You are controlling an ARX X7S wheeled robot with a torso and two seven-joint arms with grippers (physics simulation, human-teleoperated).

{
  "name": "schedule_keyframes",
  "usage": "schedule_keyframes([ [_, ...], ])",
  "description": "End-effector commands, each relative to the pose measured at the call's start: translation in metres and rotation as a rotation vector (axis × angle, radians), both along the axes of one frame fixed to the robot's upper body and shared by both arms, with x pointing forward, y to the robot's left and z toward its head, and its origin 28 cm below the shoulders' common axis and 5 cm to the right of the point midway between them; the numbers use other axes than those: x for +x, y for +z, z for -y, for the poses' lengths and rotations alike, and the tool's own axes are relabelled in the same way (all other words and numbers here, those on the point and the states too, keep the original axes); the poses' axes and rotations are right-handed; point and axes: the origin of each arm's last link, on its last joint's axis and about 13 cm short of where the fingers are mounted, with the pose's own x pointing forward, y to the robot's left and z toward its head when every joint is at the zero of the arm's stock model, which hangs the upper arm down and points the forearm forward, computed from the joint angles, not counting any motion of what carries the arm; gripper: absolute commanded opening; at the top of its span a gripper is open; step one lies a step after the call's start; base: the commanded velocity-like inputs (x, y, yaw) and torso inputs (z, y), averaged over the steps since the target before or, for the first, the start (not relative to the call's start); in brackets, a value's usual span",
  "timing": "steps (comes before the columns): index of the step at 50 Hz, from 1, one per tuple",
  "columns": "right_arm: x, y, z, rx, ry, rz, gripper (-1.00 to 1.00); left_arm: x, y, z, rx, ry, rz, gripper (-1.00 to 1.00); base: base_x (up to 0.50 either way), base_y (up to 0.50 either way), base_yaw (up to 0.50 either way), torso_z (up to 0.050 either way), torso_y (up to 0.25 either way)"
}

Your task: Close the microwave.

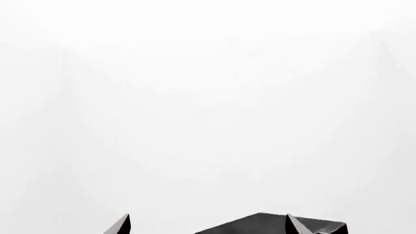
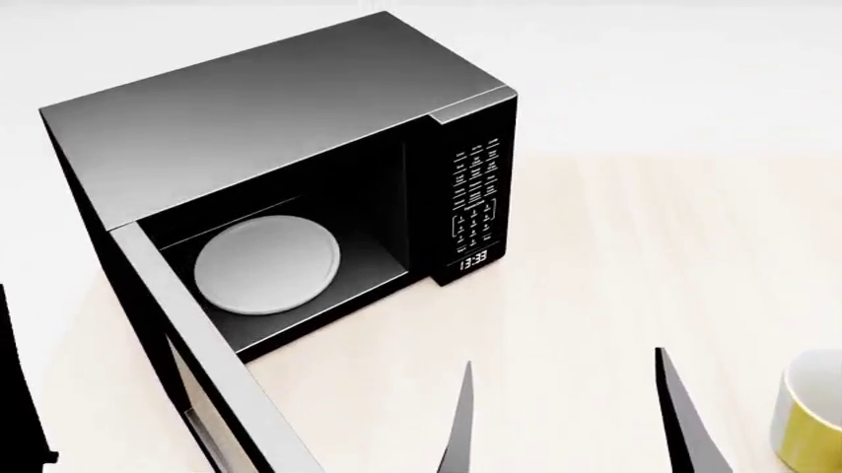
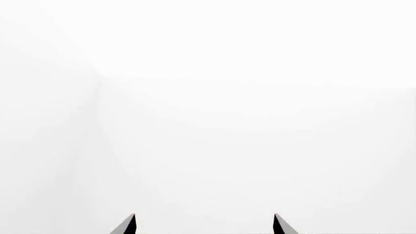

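The black microwave (image 2: 250, 108) stands on the light table, and its door (image 2: 184, 335) is swung wide open toward me at the lower left. Inside lies the white turntable plate (image 2: 267, 264). The keypad (image 2: 474, 192) and clock display (image 2: 474, 259) face right. My right gripper (image 2: 563, 360) is open and empty, in front of and right of the microwave. In the right wrist view it (image 3: 204, 215) faces only white wall. My left gripper (image 1: 208, 215) is open and empty. A dark microwave corner (image 1: 260, 224) shows by one of its fingertips.
A yellow mug (image 2: 809, 414) stands at the right edge of the light wooden table (image 2: 618, 276). A dark shape (image 2: 16, 394), probably my left arm, shows at the left edge, beside the open door. White walls stand behind.
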Motion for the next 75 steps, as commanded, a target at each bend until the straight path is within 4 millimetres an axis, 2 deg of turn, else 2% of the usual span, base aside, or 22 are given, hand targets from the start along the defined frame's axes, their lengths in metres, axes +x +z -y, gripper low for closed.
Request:
schedule_keyframes([
  [1,0.001,-0.001,0.001,-0.01,-0.005,0.009,1.0,0.018,0.014,-0.064,0.215,-0.241,-0.224,1.0,0.0,0.0,0.0,0.0,0.0],
  [6,0.002,-0.003,0.001,-0.014,-0.005,0.003,1.0,0.029,0.009,-0.09,0.299,-0.245,-0.327,1.0,0.0,0.0,0.0,0.0,0.0],
  [12,0.002,-0.005,0.0,-0.018,-0.001,-0.004,1.0,0.039,0.001,-0.1,0.399,-0.341,-0.447,1.0,0.0,0.0,0.0,0.0,0.0],
  [21,0.002,-0.005,0.0,-0.02,0.0,-0.008,1.0,0.053,-0.019,-0.082,0.528,-0.464,-0.498,1.0,0.0,0.0,0.0,0.0,0.0],
  [29,0.002,-0.006,0.0,-0.023,0.002,-0.01,1.0,0.059,-0.034,-0.075,0.55,-0.516,-0.534,1.0,0.0,0.0,0.0,0.0,0.0],
  [41,0.002,-0.009,-0.001,-0.026,0.004,-0.02,1.0,0.069,-0.056,-0.062,0.53,-0.568,-0.534,1.0,0.0,0.0,0.0,0.0,0.0],
  [75,0.002,-0.01,-0.001,-0.024,0.007,-0.029,1.0,0.083,-0.091,-0.035,0.428,-0.598,-0.491,1.0,0.0,0.0,0.0,0.0,0.0],
])
